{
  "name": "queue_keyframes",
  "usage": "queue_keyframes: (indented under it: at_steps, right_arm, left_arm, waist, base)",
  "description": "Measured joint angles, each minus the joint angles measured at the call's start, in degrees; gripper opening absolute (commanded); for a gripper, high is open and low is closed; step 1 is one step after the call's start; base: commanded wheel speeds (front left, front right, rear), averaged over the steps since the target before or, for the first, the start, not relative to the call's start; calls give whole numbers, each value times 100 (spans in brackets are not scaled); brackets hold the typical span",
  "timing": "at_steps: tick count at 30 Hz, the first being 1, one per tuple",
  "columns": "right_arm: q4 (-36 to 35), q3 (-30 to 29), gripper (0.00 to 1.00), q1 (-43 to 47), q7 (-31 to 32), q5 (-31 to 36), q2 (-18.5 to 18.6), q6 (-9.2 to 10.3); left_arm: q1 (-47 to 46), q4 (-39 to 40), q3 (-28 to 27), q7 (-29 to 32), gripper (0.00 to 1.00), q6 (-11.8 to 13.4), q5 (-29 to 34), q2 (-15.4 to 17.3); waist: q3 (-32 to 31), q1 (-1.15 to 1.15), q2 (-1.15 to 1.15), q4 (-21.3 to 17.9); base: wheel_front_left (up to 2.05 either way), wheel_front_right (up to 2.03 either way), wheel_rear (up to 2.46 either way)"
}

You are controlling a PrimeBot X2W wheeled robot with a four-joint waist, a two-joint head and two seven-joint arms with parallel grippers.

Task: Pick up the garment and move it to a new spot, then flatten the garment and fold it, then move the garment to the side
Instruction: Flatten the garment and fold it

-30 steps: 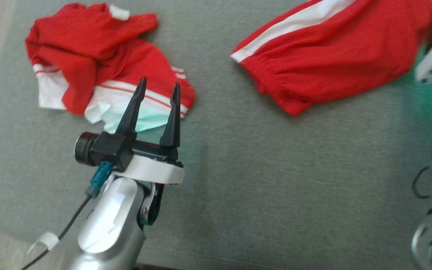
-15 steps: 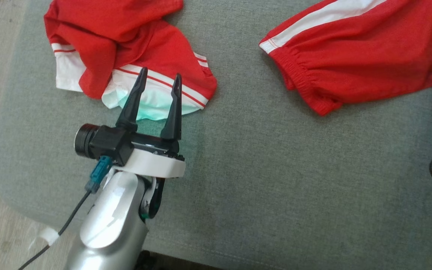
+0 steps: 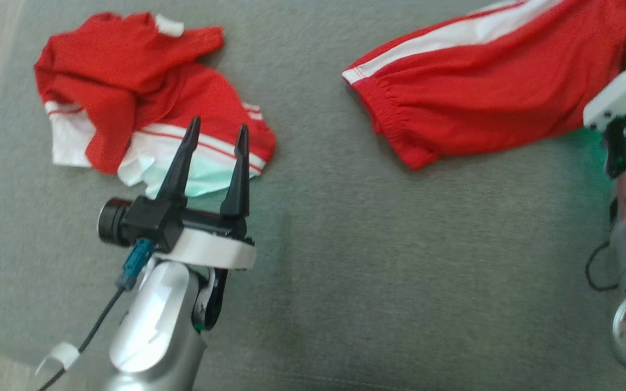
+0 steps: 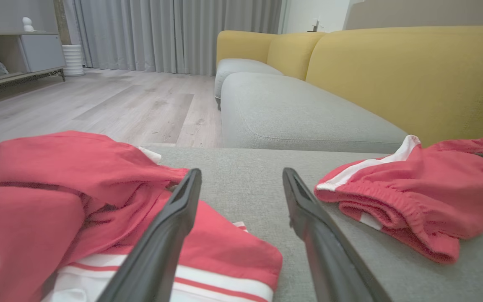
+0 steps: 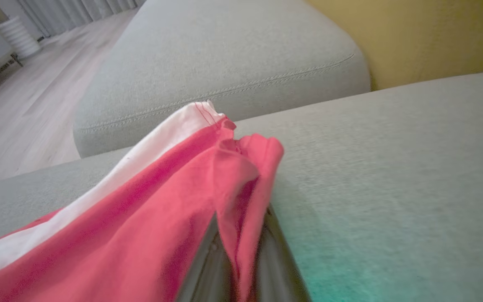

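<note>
Whole head view swung off and back over the last second. That was the camera, not the cloth. Real change was small: the red fabric garment with a white side stripe [image 3: 481,92] sat slightly farther from the crumpled red-and-white fabric shirt [image 3: 144,103] than a second before, apparently drawn away by its far end.

Right gripper [image 5: 237,251] was pinched on a fold at that far end, red cloth wedged between the fingers. Likely the move-to-a-new-spot step was under way, with flattening and folding not yet started.

Left gripper [image 3: 218,127] was spread wide and empty, hovering over the shirt's near hem, roughly where it had been relative to the shirt.

Garment lay on the grey fabric sofa cushion [image 3: 345,271], to the shirt's right and well apart from it. Long axis ran away from the shirt, slanting up the head view. Gathered elastic edge pointed at the shirt, and the stripe ran along the far long side.
</note>
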State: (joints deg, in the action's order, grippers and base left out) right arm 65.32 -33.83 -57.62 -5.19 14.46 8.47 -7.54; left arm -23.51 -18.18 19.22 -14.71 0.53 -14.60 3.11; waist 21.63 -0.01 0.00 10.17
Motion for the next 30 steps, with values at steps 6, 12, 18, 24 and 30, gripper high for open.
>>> queue_keyframes:
  at_steps: [6,12,18,24,30]
  right_arm:
    - [44,149,0,559,-348,-581,24,0]
    - [-126,115,0,1284,-387,-999,237,0]
    - [-504,-154,0,1909,-327,-1053,554,0]
    - [-806,-167,0,2033,-250,-1206,441,1]
    - [-1122,247,0,2070,-268,-1511,270,1]
  left_arm:
    - [281,-53,-91,0,100,-12,55,4]
    - [468,-114,-136,0,100,-55,55,4]
    - [530,-119,-194,0,100,-63,74,3]
    - [572,-119,-268,0,100,-105,113,4]
    - [620,-175,-296,1,100,-110,157,3]
  waist:
    - [-373,0,0,-371]
    - [-733,-1,0,-621]
    - [-877,-1,0,-682]
    - [-846,0,0,-605]
    - [-871,1,0,-549]
  base:
    - [0,0,0]
    - [0,0,0]
    - [0,0,0]
    - [0,0,0]
    - [0,0,0]
